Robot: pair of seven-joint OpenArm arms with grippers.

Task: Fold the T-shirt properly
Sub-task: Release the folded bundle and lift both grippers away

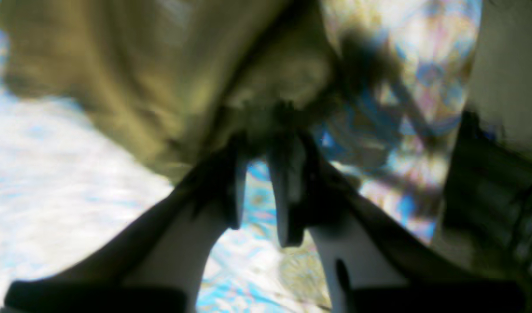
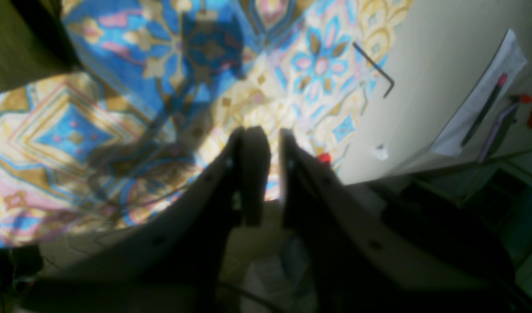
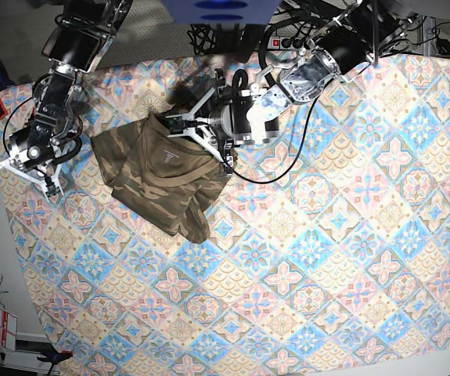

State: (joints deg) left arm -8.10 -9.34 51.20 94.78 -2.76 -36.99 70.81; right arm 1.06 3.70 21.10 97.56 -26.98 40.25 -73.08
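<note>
Left gripper [image 3: 179,124] pinches the shirt [image 3: 162,176] at the collar to drag a fold.
Right gripper [image 3: 50,185] hangs nearly closed and empty over the cloth [image 3: 326,258], clear of the work.

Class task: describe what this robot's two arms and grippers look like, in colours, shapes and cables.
Both arms are silver-grey metal with black joints and loose black cables. The left gripper and right gripper each have two flat, dark, blade-like fingers on pale angled mounts.
</note>
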